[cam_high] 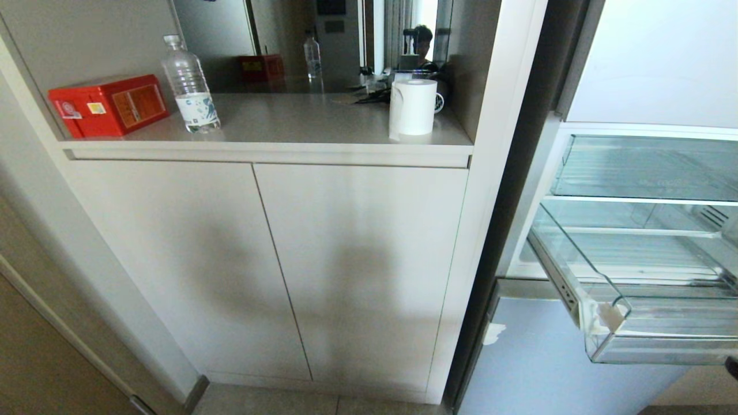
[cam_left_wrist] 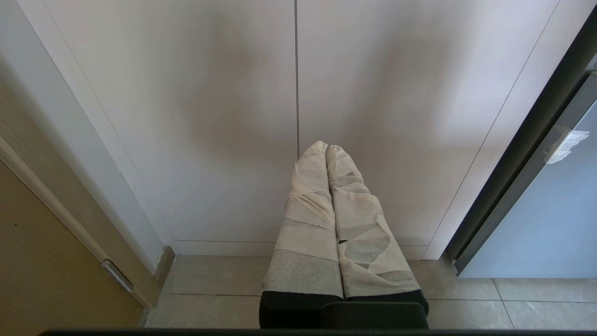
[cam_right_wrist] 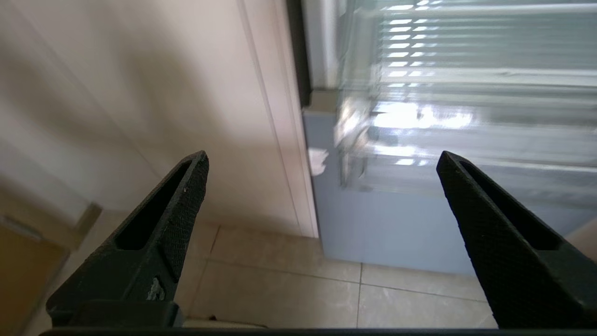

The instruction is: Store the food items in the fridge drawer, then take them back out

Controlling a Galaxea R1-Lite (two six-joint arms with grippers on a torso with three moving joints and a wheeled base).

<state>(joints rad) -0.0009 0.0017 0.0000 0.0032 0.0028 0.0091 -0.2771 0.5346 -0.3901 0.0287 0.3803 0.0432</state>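
Fridge drawer (cam_high: 646,323): pulled out from the open fridge, the lower of two clear bins, its thick front lip nearest the camera; nothing shows inside it, and no fruit appears in any view.
Upper bin (cam_high: 646,167): clear, pushed back above the drawer.
Right gripper (cam_right_wrist: 322,158): released, its two black fingers (cam_right_wrist: 163,224) spread wide with nothing between them; it hangs low above the tiled floor (cam_right_wrist: 280,284), facing the seam where the cabinet meets the fridge, with the drawer blurred ahead of it.
Left gripper (cam_left_wrist: 326,149): clenched, tape-wrapped fingers pressed together and holding nothing, pointed at the cabinet doors (cam_left_wrist: 298,93) near the floor.
Counter (cam_high: 323,124): red tin (cam_high: 109,105) at the left edge, water bottle (cam_high: 189,85) just beside it, paper roll (cam_high: 413,107) near the right edge.
In the way: the closed cabinet doors fill the space left of the fridge.
Mirror behind the counter: a person appears in the reflection.
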